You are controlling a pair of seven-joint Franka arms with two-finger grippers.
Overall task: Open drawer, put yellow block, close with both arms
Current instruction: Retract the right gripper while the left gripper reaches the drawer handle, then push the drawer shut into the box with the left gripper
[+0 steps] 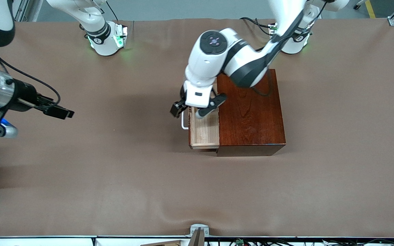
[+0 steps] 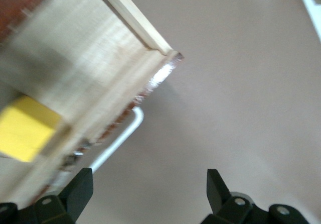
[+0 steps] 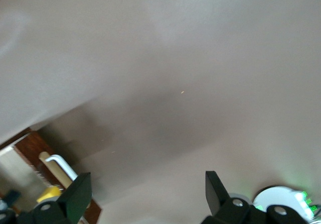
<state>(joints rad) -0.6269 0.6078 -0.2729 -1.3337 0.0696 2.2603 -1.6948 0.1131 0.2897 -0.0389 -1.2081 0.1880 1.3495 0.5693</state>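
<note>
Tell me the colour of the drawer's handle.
White; the handle shows best in the left wrist view.

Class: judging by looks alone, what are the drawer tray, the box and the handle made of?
Drawer tray: pale unfinished-looking wood, visible grain. Box: dark reddish wood or veneer, glossy varnish with reflections. Handle: smooth white bar, maybe painted metal or plastic; unclear.

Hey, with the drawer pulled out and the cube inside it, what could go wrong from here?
1. The open left gripper hangs low over the pale-wood drawer tray; its fingers may catch the white U-shaped bar handle or the tray's front edge when pulling away.
2. The small bright-yellow cube sits near the tray's front edge, so a sharp closing push might jolt it.
3. The open right gripper waits over bare table, well away.
</note>
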